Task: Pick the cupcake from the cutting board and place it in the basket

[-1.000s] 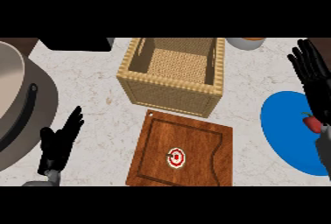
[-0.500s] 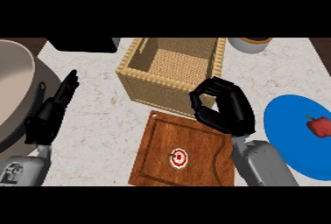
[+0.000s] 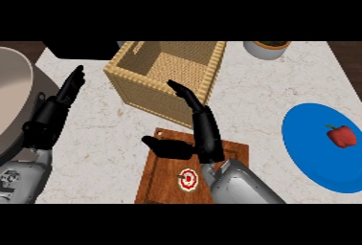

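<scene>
A small cupcake (image 3: 187,178) with a red and white top sits on the wooden cutting board (image 3: 159,179), near its front middle. My right hand (image 3: 201,139) hovers over the board's far part, just beyond the cupcake. It is open, with fingers stretched toward the woven basket (image 3: 152,100) and thumb spread to the left, holding nothing. The basket stands right behind the board. My left hand (image 3: 50,117) rests open at the left, fingers straight and pointing up.
A blue plate (image 3: 311,153) at the right carries a red pepper (image 3: 342,136). A small bowl (image 3: 267,49) stands at the back right. A large round pale vessel (image 3: 10,95) fills the left edge, and a dark object (image 3: 81,48) sits at the back left.
My right hand came from the right, above the blue plate, to the centre over the board. Its fingers were curled half a second ago and are straight now. The left hand rose slightly.
</scene>
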Robot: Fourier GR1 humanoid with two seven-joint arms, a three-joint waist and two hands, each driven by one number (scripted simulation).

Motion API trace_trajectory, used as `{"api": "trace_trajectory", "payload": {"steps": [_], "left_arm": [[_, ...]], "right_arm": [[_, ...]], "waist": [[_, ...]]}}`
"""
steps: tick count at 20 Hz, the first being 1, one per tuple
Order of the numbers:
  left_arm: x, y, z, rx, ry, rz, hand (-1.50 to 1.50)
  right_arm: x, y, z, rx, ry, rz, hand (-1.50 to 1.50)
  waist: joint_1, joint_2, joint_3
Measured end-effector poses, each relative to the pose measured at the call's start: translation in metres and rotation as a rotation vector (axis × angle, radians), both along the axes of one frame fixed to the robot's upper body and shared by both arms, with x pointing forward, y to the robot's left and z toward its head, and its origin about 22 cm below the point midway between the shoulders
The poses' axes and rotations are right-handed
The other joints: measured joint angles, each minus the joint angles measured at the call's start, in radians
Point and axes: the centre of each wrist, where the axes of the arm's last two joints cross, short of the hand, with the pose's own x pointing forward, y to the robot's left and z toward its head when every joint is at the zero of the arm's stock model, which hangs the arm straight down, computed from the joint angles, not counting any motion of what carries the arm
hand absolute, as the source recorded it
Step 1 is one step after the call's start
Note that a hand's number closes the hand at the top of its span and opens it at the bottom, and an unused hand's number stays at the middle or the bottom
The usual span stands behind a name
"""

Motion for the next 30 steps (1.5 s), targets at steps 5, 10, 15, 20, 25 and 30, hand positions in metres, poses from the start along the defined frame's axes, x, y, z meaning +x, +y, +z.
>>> {"api": "trace_trajectory", "payload": {"steps": [5, 10, 15, 20, 25, 30], "left_arm": [[0.000, 0.006, 0.000, 0.008, 0.007, 0.017, 0.00], [-0.001, 0.008, -0.001, 0.016, 0.011, 0.024, 0.00], [0.000, 0.009, 0.001, 0.014, 0.003, 0.030, 0.00], [0.000, 0.010, 0.003, 0.005, -0.006, 0.038, 0.00], [-0.005, 0.013, -0.002, -0.002, -0.014, 0.035, 0.00], [-0.007, 0.016, 0.003, -0.002, -0.019, 0.032, 0.00]], "right_arm": [[0.020, 0.003, 0.012, -0.310, 0.008, 0.001, -1.50], [0.027, 0.014, 0.036, -0.630, 0.097, 0.119, -1.50], [0.025, 0.035, 0.071, -0.894, 0.273, 0.211, -1.50], [0.023, 0.048, 0.100, -1.046, 0.429, 0.281, -1.50], [0.029, 0.046, 0.124, -1.057, 0.501, 0.322, -1.50], [0.029, 0.045, 0.120, -1.089, 0.546, 0.352, -1.50]], "waist": [[-0.021, -0.027, -0.007], [-0.024, -0.038, -0.008], [-0.026, -0.028, -0.001], [-0.036, -0.006, 0.005], [-0.037, 0.007, 0.008], [-0.034, 0.014, 0.010]]}}
